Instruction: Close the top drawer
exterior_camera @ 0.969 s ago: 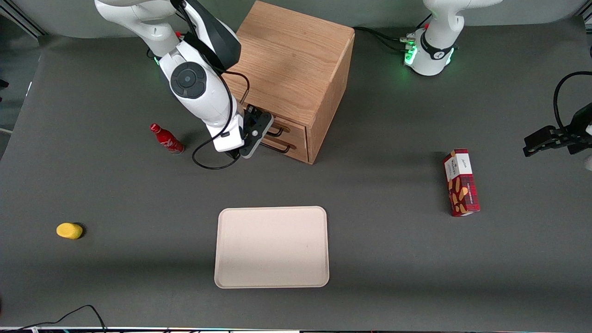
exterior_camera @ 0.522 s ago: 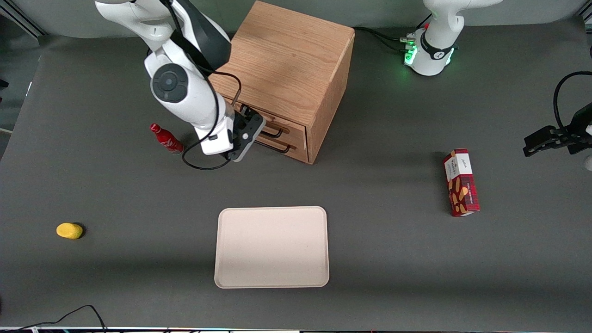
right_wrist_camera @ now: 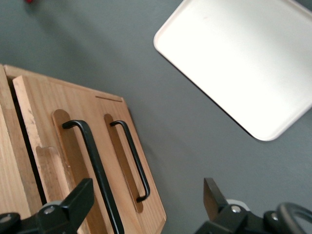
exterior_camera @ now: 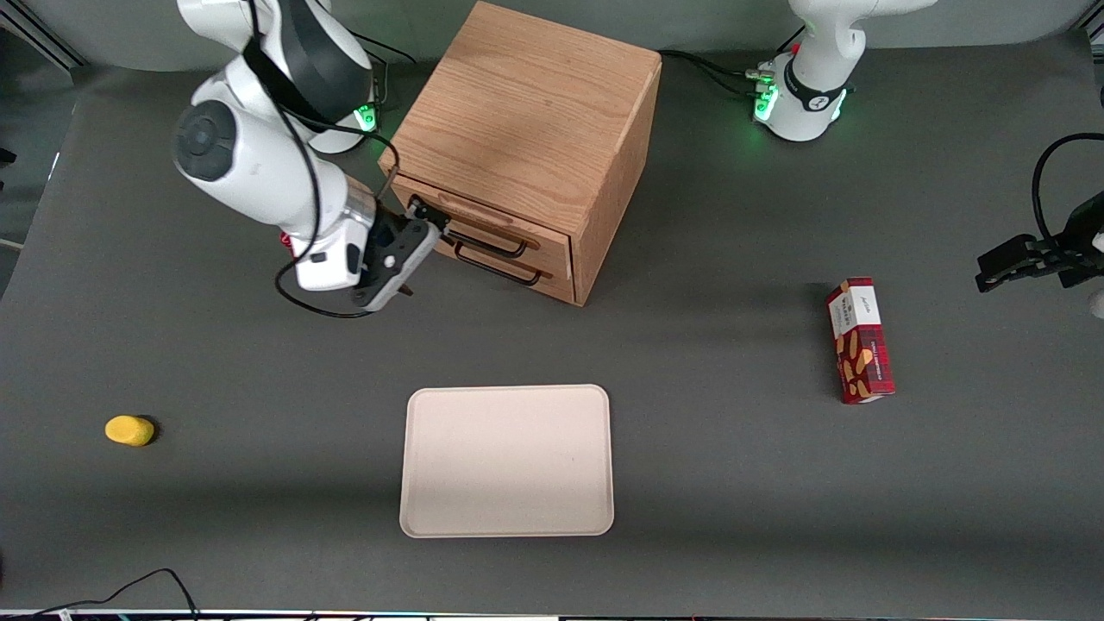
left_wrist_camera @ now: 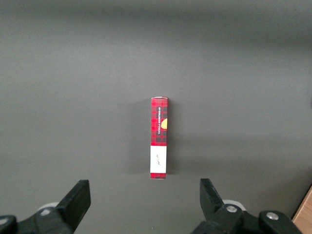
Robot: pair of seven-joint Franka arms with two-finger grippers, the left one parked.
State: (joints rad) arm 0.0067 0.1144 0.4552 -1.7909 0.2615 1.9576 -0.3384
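White arm (exterior_camera: 259, 172), black joint bands, black cable; black end effector (exterior_camera: 412, 250), fingers apart.

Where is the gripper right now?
In the front view, the gripper hangs open beside the cabinet, in front of the top drawer, at the end nearer the working arm, not holding its handle.

red bottle (exterior_camera: 285, 239) mostly hidden — gripper (exterior_camera: 420, 250) fingertips cut off.
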